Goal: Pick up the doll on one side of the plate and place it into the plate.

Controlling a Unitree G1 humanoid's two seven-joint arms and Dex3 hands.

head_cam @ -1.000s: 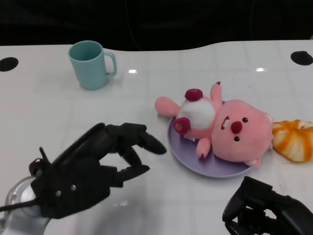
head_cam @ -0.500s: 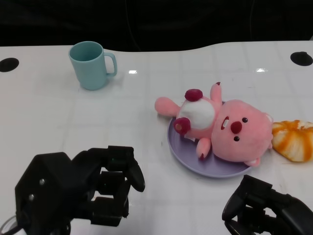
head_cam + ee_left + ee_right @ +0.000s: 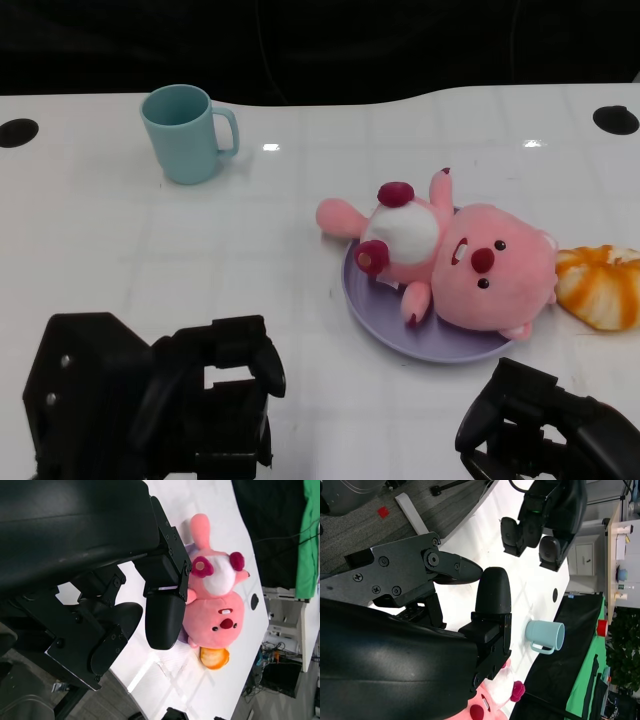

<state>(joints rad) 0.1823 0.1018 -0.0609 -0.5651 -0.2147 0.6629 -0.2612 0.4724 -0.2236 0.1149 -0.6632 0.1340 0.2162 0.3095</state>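
The pink doll (image 3: pixel 455 262) lies on its back across the purple plate (image 3: pixel 385 335), head toward the robot's right, one arm and its feet hanging over the plate's far-left rim onto the table (image 3: pixel 150 250). No hand touches it. An orange-and-white plush (image 3: pixel 600 285) sits just beside the doll's head, touching it, on the right. A teal mug (image 3: pixel 188 132) stands upright well apart, far left, handle pointing right.

Left hand (image 3: pixel 150 410) hangs low at the near-left edge, fingers curled in w/ nothing in them — well apart from the plate. Right hand (image 3: pixel 545 435) sits at the near-right corner, just this side of the plate; fingers bent inward, empty, as far as the head view shows — partly cut off by the frame edge.
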